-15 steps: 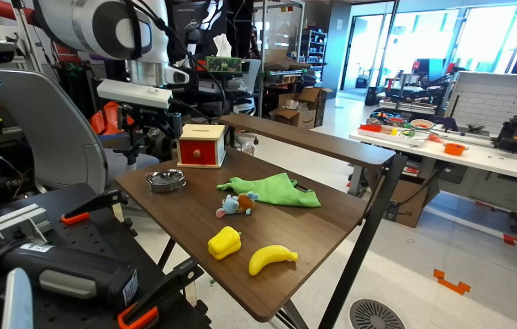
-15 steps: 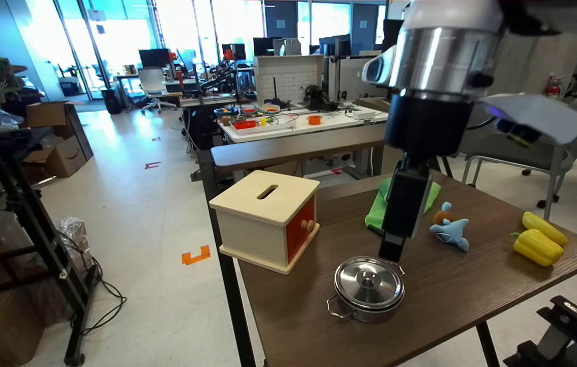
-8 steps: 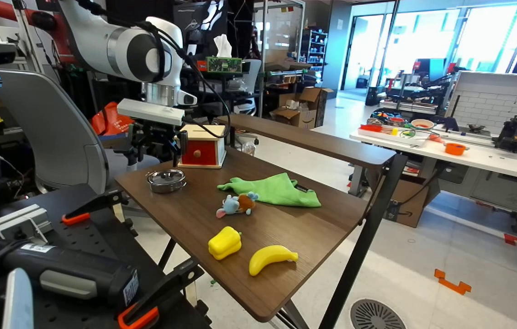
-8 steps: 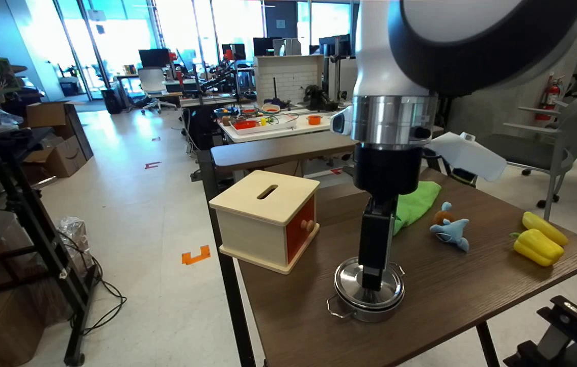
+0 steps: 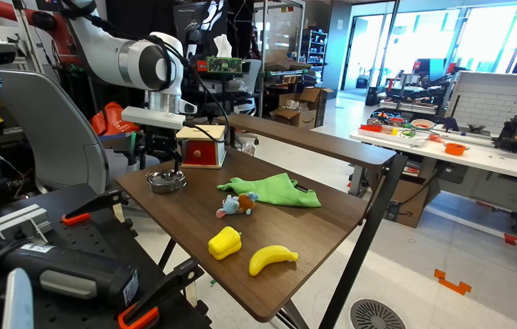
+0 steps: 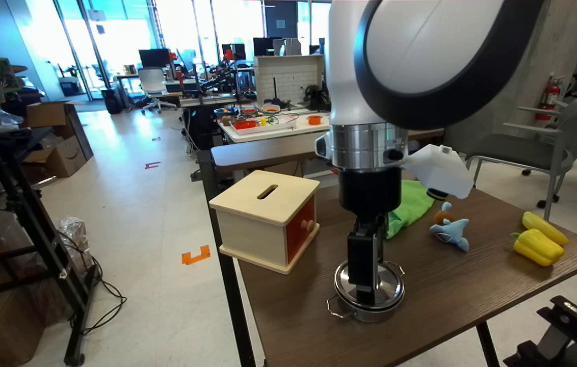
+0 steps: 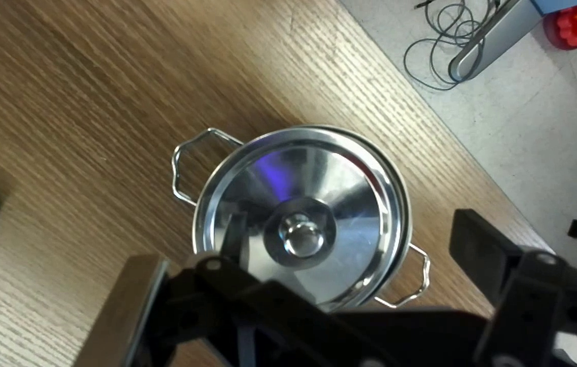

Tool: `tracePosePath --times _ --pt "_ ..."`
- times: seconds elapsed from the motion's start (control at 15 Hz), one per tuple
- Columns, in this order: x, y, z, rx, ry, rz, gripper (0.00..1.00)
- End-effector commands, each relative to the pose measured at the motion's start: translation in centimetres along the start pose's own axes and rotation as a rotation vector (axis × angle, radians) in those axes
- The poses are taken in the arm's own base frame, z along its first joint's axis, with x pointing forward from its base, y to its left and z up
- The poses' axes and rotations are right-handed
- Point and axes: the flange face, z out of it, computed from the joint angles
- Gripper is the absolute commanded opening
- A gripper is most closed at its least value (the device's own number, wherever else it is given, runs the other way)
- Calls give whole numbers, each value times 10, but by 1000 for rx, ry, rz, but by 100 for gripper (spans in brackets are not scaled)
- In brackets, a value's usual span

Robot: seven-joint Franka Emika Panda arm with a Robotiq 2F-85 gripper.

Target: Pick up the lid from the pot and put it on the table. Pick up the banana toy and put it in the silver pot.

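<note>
The silver lid sits on the silver pot, its round knob facing up. The pot, with two wire handles, stands near a table corner, and shows in both exterior views. My gripper is open, with one fingertip over the lid and the other beyond the rim; nothing is held. In an exterior view the gripper hangs low over the lid and hides the knob. The yellow banana toy lies on the brown table, far from the gripper.
A cream box with a red drawer stands close to the pot. A green cloth, a small plush toy and a yellow pepper toy lie between pot and banana. A raised shelf runs along one table edge.
The arm has moved over the pot and come down, so my gripper now hangs close above the lid. The lid, pot, banana and other table objects have not moved.
</note>
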Motion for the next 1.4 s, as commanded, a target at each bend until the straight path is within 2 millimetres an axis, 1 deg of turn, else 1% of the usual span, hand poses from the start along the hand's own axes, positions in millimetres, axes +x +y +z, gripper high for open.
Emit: tracePosePath --times 0.0,0.07,0.13,0.2,0.27,0.73,0.8,0.87,0.93,1.13,1.33 --pt "12 0 4 -50 -20 5 100" --pt "13 0 5 -56 -20 4 75" --pt "15 0 5 -63 -19 6 74" --pt "16 0 6 -68 -19 8 68" --pt "17 1 6 -73 -20 8 58" --pt "18 12 -1 -80 -9 27 5" --pt "18 14 -4 -82 -4 33 2" --pt "18 17 -6 -85 -4 40 2" --pt "16 20 -9 -81 -9 45 5" --pt "9 28 -28 -94 18 62 5" --pt "-2 36 -55 -75 37 55 5"
